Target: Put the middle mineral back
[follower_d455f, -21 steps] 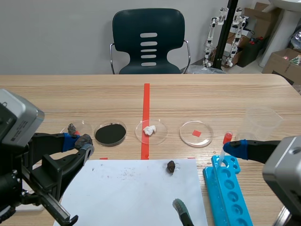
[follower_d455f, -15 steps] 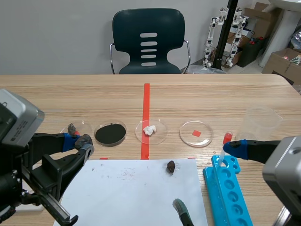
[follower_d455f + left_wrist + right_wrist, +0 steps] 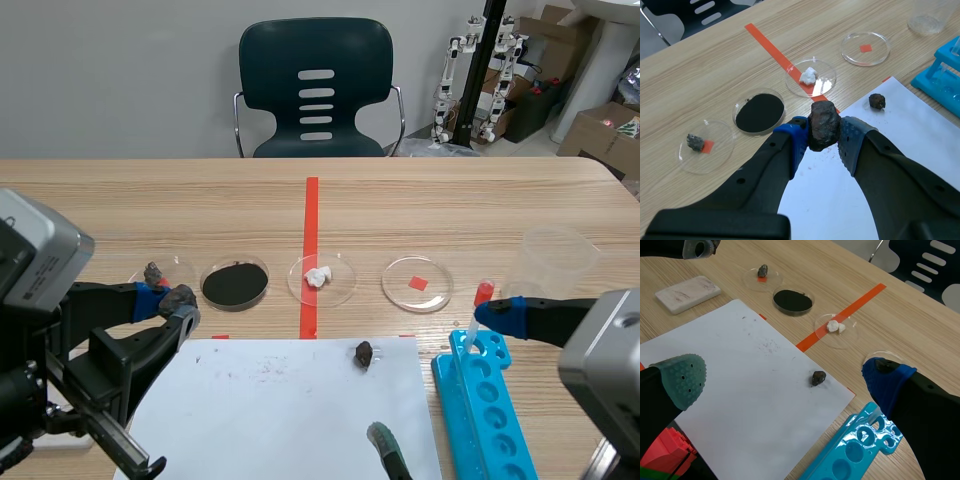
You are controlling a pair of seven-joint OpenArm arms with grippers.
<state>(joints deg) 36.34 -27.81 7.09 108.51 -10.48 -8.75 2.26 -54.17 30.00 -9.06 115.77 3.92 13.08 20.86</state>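
The pickup looks done: low at the scene's left, the left gripper [image 3: 170, 303] has its fingers clamped on the dark brown mineral [image 3: 823, 124], above the left edge of the white sheet [image 3: 290, 410]. What is left, I judge, is carrying it to its dish and releasing it, though I cannot tell which dish. The right gripper [image 3: 785, 379], fingers wide apart and holding nothing, sits lower right by the blue rack [image 3: 485, 400], so the way up-frame looks open, with the black-filled dish [image 3: 235, 283] and grey-stone dish [image 3: 165, 272] nearest.
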